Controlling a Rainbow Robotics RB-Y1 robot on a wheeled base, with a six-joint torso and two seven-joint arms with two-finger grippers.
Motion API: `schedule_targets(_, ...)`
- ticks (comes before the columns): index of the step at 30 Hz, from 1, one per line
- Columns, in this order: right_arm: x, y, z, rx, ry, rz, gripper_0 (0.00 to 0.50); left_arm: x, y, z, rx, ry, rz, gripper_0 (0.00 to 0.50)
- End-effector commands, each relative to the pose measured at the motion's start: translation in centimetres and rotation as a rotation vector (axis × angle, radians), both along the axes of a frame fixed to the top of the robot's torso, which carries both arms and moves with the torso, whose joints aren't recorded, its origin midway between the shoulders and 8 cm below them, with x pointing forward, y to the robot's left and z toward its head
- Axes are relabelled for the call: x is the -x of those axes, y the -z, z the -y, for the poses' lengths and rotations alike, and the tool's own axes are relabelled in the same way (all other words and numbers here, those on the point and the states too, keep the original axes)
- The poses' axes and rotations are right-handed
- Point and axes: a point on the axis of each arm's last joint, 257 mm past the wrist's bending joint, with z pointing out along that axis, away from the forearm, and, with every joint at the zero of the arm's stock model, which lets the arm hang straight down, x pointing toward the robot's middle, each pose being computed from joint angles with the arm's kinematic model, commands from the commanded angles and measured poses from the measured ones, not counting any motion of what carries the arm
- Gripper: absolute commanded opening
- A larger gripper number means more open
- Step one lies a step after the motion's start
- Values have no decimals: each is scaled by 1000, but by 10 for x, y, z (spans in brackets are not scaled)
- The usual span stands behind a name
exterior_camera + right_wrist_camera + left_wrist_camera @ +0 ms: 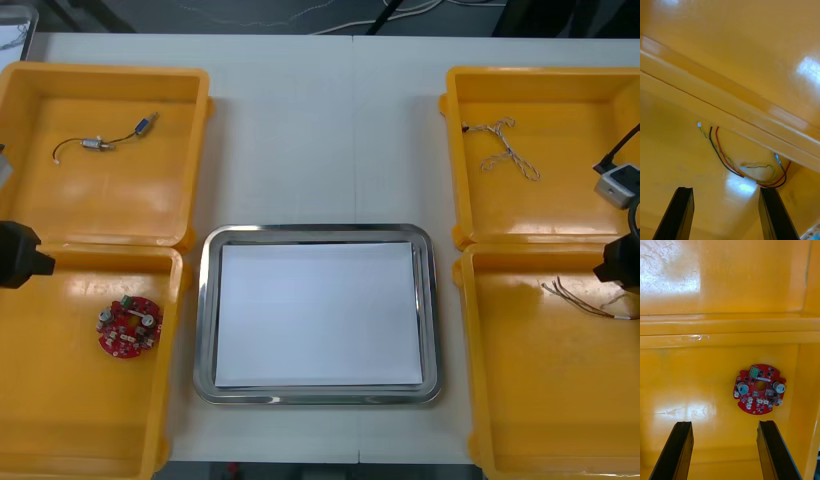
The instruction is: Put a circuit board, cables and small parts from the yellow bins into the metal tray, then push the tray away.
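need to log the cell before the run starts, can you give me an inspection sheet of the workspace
surface: light table, a seam down its middle
job's things: metal tray, white inside, nothing in it, between the yellow bins; circuit board in the near left bin; small metal parts in the far left bin
clutter: nothing seen
grippers: left gripper open, above the near left bin, short of the circuit board; right gripper open, above the near right bin
cables: black cable joined to the small metal parts; twisted blue and white cable in the far right bin; red and yellow cable in the near right bin, ungripped
surroundings: dark floor beyond the far edge, loose wires on it
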Motion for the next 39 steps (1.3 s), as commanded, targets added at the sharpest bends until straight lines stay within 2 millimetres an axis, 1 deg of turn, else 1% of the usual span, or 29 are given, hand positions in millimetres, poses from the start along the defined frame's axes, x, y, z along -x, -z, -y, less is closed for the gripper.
schedule_targets(1,0,8,14,-21,-8,20,500,2,-2,-11,-102,75,52,500)
schedule_targets(6,-2,19,18,-7,-58,38,500,0,8,-12,-142,127,67,500)
schedule_targets(7,-1,22,20,-2,-68,40,500,0,12,-10,-152,141,63,500)
schedule_targets(12,-1,31,22,13,-114,64,500,-2,26,-5,-167,153,62,500)
schedule_targets(14,-1,33,22,16,-122,67,500,-3,28,-5,-175,152,67,500)
schedule_targets(17,0,38,24,32,-164,83,500,-8,47,-1,-189,135,73,500)
schedule_targets(18,0,40,24,38,-175,86,500,-11,51,1,-192,132,80,500)
schedule_targets(22,1,45,25,60,-236,102,500,-14,69,14,-165,125,85,500)
schedule_targets(27,4,52,26,84,-289,114,500,-14,80,28,-111,115,79,500)
schedule_targets(30,5,55,29,100,-315,124,500,-12,89,29,-109,106,71,500)
schedule_targets(33,8,60,31,116,-338,125,500,-11,100,26,-97,84,48,500)
schedule_targets(35,9,62,33,127,-351,124,500,-14,106,22,-85,72,46,500)
schedule_targets(39,12,69,37,121,-348,116,500,-14,108,26,-73,80,44,500)
